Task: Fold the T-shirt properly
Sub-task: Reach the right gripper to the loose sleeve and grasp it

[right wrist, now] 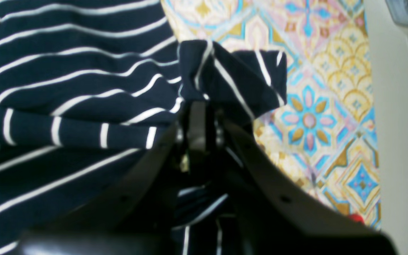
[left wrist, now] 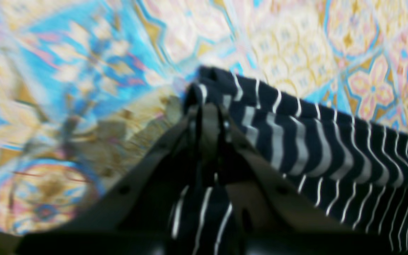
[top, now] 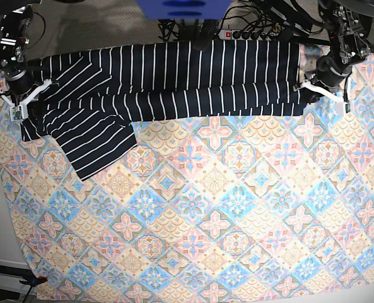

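Observation:
The dark navy T-shirt (top: 174,82) with thin white stripes lies stretched in a long folded band across the far side of the table, with one sleeve flap spread out at the lower left. My left gripper (top: 305,90) is at the band's right end. In the left wrist view it (left wrist: 209,106) is shut on a bunched edge of the shirt (left wrist: 331,148). My right gripper (top: 28,104) is at the band's left end. In the right wrist view it (right wrist: 202,109) is shut on a corner of the shirt (right wrist: 66,88).
A pastel cloth with diamond floral tiles (top: 224,208) covers the table under the shirt. A power strip and cables (top: 250,31) and a blue object (top: 183,9) sit behind the far edge. A white surface (right wrist: 395,141) lies past the cloth's left edge.

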